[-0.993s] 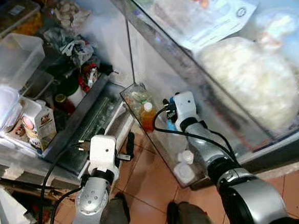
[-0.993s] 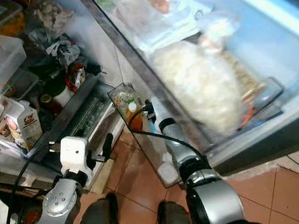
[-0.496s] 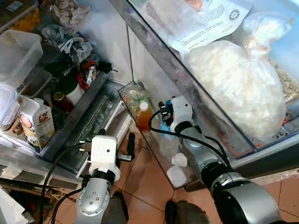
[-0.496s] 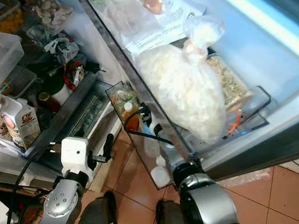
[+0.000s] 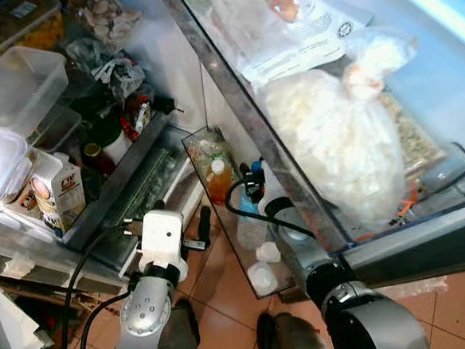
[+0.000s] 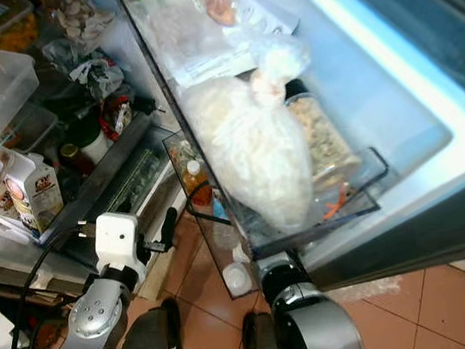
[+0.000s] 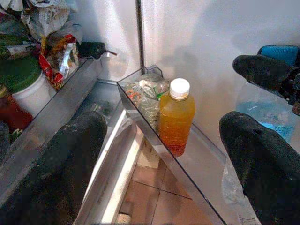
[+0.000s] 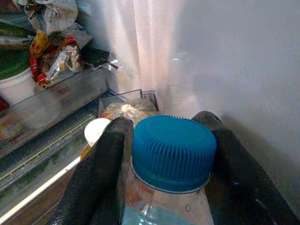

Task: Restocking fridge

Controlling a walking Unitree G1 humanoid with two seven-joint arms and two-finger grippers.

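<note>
Right wrist view: the right gripper (image 8: 171, 140) is clamped on the neck of a clear water bottle (image 8: 164, 206), one black finger pressed against each side of its blue cap (image 8: 173, 151). Seen from the head camera, that bottle (image 5: 252, 225) stands in the lowest clear door bin (image 5: 284, 279) of the open fridge door, with the right arm reaching in from below under the shelf above.

Just beyond the bottle, at about 11 o'clock from it in the left eye view, an orange juice bottle (image 5: 216, 181) with a white cap stands upright in the same bin. Behind that, a clear bag of mixed contents (image 7: 149, 91) is tucked into the bin's far corner (contents too blurred to identify).

The left gripper (image 7: 164, 159) has its jaws spread wide and empty. It hangs in front of the bin, apart from it, and its camera looks at the juice bottle between the two fingers.

On the upper door shelf (image 5: 449, 195), at 2 o'clock from the water bottle, sits a large knotted white bag (image 5: 338, 139).

In the main compartment, at 9 o'clock, a milk carton (image 5: 58, 191) stands beside empty clear tubs (image 5: 15, 90).
</note>
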